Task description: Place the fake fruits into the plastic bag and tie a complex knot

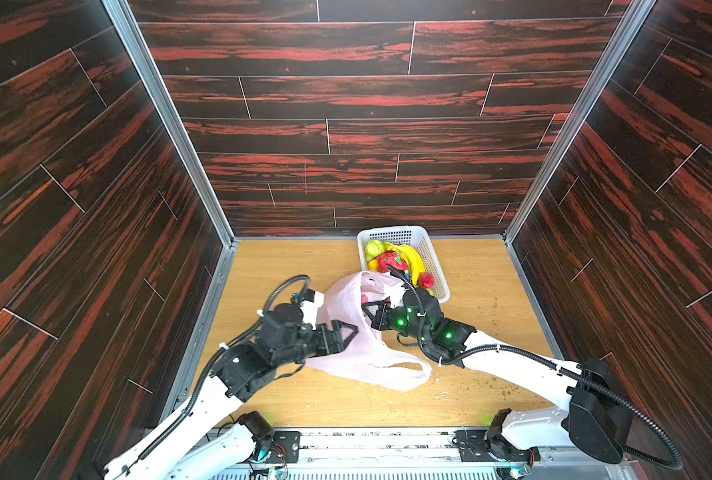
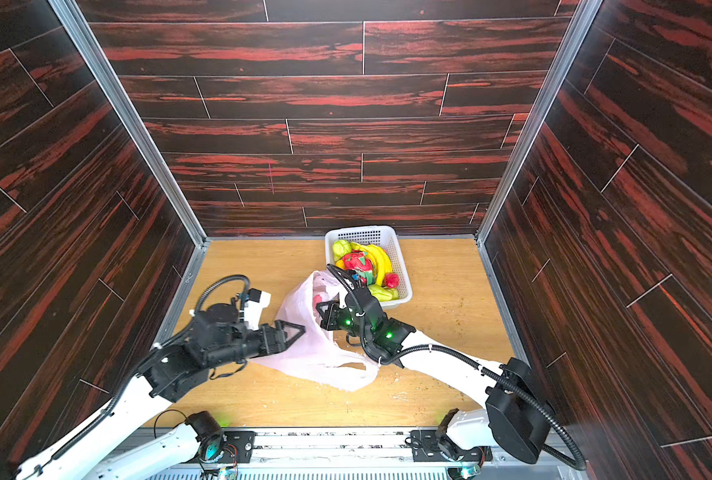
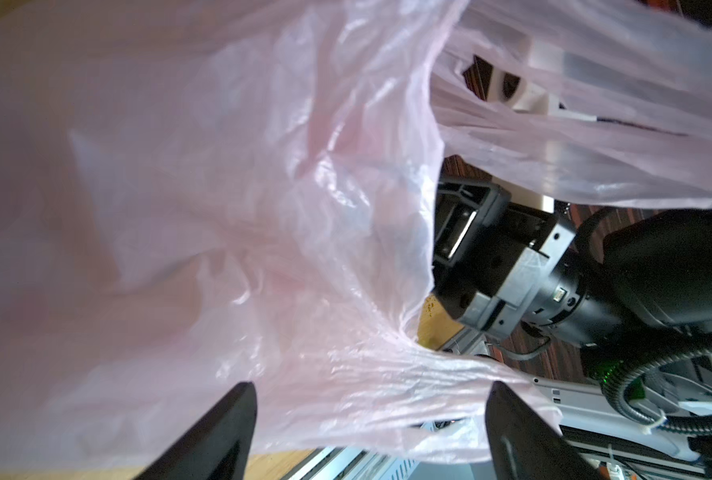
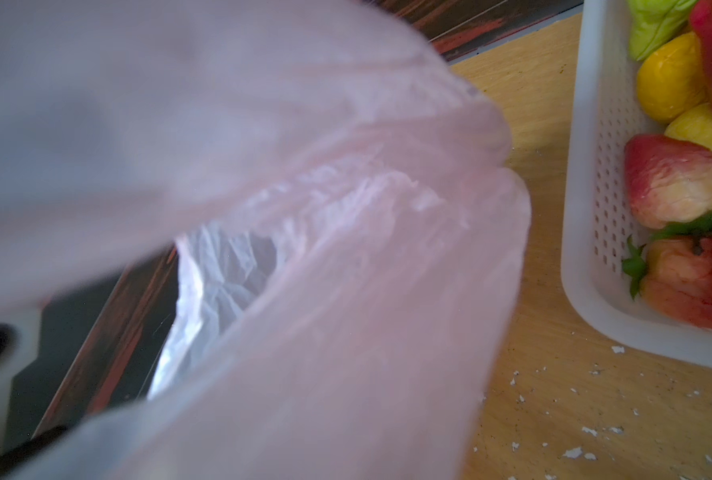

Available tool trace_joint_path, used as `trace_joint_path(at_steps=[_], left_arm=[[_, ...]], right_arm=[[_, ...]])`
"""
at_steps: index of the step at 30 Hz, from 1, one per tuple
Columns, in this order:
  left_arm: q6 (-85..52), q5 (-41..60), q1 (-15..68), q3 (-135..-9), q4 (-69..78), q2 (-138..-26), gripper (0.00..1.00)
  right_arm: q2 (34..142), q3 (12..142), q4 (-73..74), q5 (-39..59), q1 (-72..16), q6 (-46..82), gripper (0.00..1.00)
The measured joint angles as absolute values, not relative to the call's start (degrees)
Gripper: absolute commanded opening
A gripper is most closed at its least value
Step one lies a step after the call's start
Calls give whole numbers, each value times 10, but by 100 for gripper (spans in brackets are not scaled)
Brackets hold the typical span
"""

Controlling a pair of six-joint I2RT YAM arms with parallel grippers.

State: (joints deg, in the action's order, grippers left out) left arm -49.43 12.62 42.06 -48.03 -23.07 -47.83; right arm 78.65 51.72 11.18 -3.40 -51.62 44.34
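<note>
Early going: the fake fruits (image 1: 400, 259) sit in the white basket (image 1: 434, 255) at the far side of the desk (image 1: 287, 266), and nothing is tied. The right claw (image 1: 371, 312) appears pinched shut on the rim of the plastic bag (image 1: 341, 300) (mouth lifted, mid-desk). The left claw (image 1: 348, 337) gapes wide at the bag's left side.

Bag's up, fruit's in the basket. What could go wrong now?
The left gripper is open, so only the right gripper seems to hold the plastic bag; its thin film may slip and the mouth collapse.
Film covers much of both wrist views, hiding grasps.
The right arm's cable overhangs the basket and could snag.
</note>
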Motion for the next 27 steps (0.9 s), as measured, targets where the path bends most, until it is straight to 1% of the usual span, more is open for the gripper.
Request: trace_joint_path(at_steps=[4, 7, 15, 17, 20, 27], left_arm=[[-497, 78, 469, -466, -183, -500, 93], [-489, 44, 485, -466, -170, -526, 92], [-465, -22, 494, -470, -186, -566, 79], [-459, -34, 494, -470, -192, -582, 79], [-452, -42, 494, -471, -196, -600, 83], [-444, -19, 494, -474, -179, -622, 86]], right_arm=[[787, 517, 112, -34, -520, 443, 0], [787, 517, 111, -34, -521, 441, 0], [787, 517, 104, -44, -519, 439, 0], [787, 517, 105, -39, -522, 439, 0], [787, 517, 105, -36, -524, 439, 0], [787, 517, 105, -37, -524, 439, 0]])
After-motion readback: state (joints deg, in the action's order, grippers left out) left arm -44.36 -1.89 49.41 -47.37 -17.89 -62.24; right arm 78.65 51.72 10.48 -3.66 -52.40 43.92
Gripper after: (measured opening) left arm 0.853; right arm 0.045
